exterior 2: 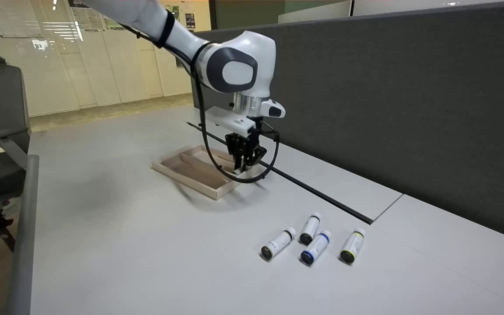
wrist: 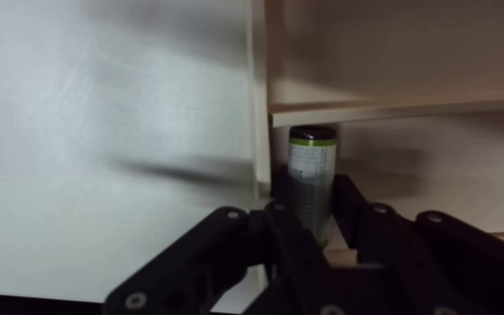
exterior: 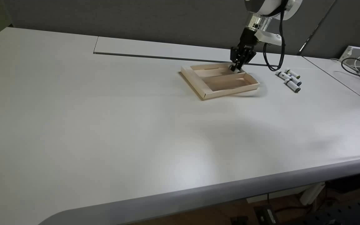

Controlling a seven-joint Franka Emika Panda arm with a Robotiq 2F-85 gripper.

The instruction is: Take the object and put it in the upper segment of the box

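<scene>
Gripper point(wrist: 311, 186) opening about the task's bottle point(wrist: 312, 173), a finger point(wrist: 345, 197) at each of its sides as far as the wrist view shows. Step in hand judged to be the placing, with release under way. Bottle lies across its compartment, dark, green-banded end just beside the divider point(wrist: 400, 112); contact there, and whether the bottle bears on the floor beneath, not determinable. One finger occupies the narrow gap between bottle and end rim point(wrist: 260, 109). Next move, in this assessment, calls for continuing to a modest parting of the fingers, since the end rim leaves little room on that side, then a straight lift clear of divider and rim.

In both exterior views the fingertips reach down into the tray point(exterior: 195, 82), at one end of the compartment nearer the grey partition point(exterior: 120, 18), taken to be the upper segment; location therefore appears correct. Four similar bottles point(exterior 2: 316, 247) lie on the table point(exterior 2: 147, 262), well apart from the tray.
</scene>
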